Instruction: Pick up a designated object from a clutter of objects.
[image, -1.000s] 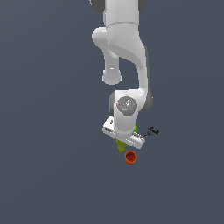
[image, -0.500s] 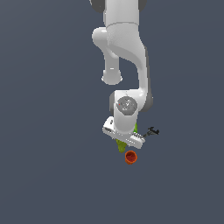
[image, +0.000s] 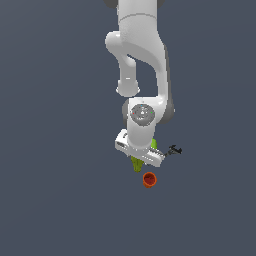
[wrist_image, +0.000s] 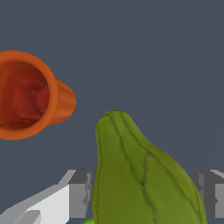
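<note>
The designated object (wrist_image: 140, 175), an olive-green, lumpy, pear-like thing, fills the space between my fingers in the wrist view. One grey finger pad (wrist_image: 80, 192) sits close against one side and the other pad (wrist_image: 209, 192) against the opposite side. My gripper (wrist_image: 142, 192) looks shut on it. In the exterior view the gripper (image: 137, 162) is low over the clutter and only an olive tip of the designated object (image: 136, 165) shows under the hand.
An orange-red cup (image: 149, 179) stands upright just beside the gripper, its mouth facing the wrist camera (wrist_image: 26, 100). A lime-green cup (image: 153, 144) peeks out behind the hand. A thin dark wrench-like tool (image: 173, 149) lies to the exterior view's right.
</note>
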